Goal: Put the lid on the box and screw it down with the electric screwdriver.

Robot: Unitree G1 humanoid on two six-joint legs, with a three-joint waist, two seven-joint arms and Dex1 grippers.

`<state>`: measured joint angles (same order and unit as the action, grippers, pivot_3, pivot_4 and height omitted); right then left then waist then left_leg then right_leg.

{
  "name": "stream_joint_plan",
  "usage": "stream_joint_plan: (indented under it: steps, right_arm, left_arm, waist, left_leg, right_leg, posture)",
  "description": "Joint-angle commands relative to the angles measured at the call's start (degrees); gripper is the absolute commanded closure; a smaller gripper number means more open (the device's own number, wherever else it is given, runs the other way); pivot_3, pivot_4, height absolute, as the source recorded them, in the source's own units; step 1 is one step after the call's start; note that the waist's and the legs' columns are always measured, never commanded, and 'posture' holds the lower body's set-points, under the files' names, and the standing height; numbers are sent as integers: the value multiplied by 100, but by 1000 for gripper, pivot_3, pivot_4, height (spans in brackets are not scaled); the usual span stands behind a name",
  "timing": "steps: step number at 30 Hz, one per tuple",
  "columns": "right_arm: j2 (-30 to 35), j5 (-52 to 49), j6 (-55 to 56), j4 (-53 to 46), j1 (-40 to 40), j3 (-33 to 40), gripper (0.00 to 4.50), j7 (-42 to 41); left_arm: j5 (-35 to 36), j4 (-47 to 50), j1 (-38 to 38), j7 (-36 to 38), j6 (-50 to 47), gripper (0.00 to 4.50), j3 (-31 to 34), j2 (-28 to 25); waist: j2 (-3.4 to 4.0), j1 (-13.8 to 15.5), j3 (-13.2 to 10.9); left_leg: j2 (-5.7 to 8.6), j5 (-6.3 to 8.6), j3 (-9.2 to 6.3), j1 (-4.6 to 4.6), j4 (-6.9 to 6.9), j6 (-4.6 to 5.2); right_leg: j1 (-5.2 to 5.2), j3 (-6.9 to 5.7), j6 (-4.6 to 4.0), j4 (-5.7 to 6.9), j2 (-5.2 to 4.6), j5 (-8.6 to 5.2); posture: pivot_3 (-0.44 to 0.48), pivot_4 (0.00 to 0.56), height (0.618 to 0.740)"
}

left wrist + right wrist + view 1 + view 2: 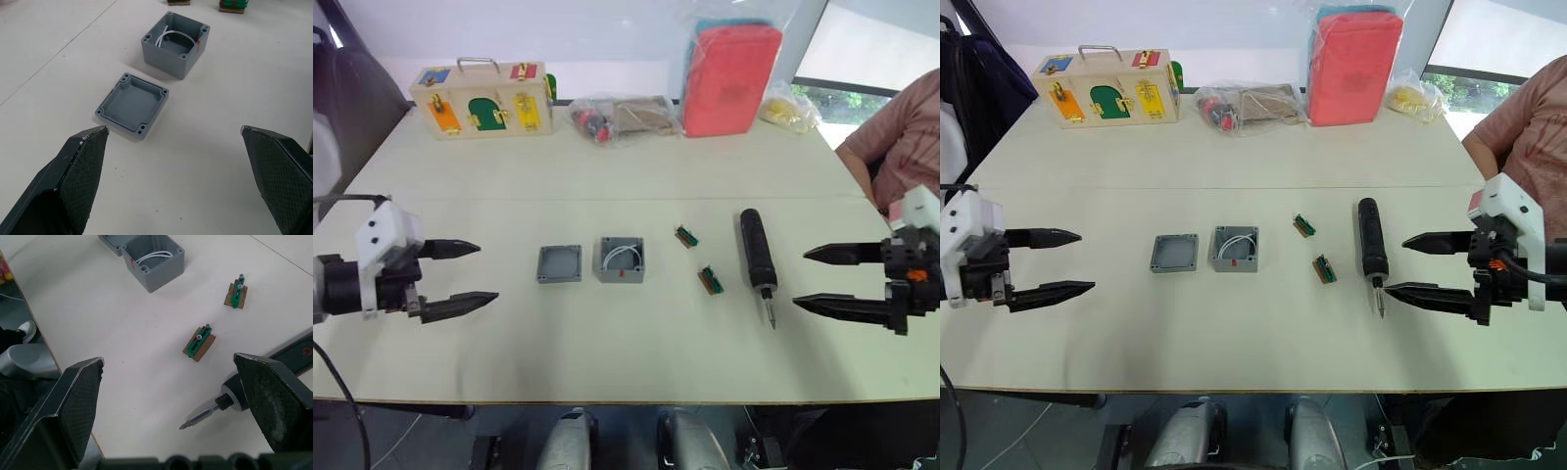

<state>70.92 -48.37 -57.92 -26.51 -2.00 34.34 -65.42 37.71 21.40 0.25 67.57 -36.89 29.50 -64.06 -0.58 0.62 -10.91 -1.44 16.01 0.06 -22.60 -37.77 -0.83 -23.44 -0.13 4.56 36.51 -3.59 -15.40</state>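
Hovering both grippers, left (460, 277) and right (822, 279), wide open, empty. Lid (559, 263) sits just beside box (621, 258), at its 9 o'clock. Screwdriver (757, 253) lies at box's 3 o'clock, bit toward me.

Bright, even light fills the scene, daylight glaring through the window (881, 49) at the far right, shadows on the pale cream counter (636, 176) faint and soft, the picture sharp throughout.

Pale table (636, 333) carries lid (559, 263) beside box (621, 258) at centre. Two green connectors (686, 236) and screwdriver (757, 257) toward 3 o'clock. Wooden latch box (481, 98), bags (625, 117) along 12 o'clock
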Motion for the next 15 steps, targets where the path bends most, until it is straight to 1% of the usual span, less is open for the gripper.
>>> stream_joint_plan:
  steps: [1,3,6,8,11,15]
  right_arm:
    - [-110,-192,-28,-241,-175,-55,0,262]
    - [-189,-215,-19,-343,-187,-154,0,394]
    - [-416,-520,-117,-585,-414,-358,0,757]
    - [-570,-613,-113,-721,-616,-606,0,1021]
    - [-824,-631,-50,-902,-842,-976,0,1410]
    - [-1073,-668,-27,-1058,-987,-1242,0,1820]
  left_arm:
    - [1,30,-380,-40,212,51,-252,17]
    - [-66,-11,-683,-108,262,51,-586,48]
    - [-147,-48,-1439,-80,359,51,-1437,258]
    - [-453,-145,-1969,77,596,51,-2188,508]
    - [-961,-630,-2696,281,965,51,-3166,1048]
    - [-1597,-1419,-3354,606,1529,51,-4026,1648]
  waist:
    - [1,7,0]
    - [0,11,1]
    - [-1,15,1]
    - [-1,10,1]
    - [-5,13,2]
    - [-9,2,0]
  left_leg:
    - [0,0,1,1,-1,0]
    - [1,0,1,1,-3,0]
    - [3,0,-2,2,-9,0]
    - [5,0,-2,2,-14,0]
    - [29,0,-4,2,-19,0]
    - [42,-1,-12,-3,-24,1]
  right_leg:
    - [0,1,0,2,0,0]
    - [0,1,1,4,1,1]
    - [6,1,3,8,2,2]
    - [6,3,14,15,2,8]
    - [5,7,20,28,2,11]
    - [-2,9,23,47,1,13]
  posture:
    - [0,150,730]
    - [0,150,730]
    - [0,150,730]
    - [0,150,730]
    - [0,150,730]
    - [0,150,730]
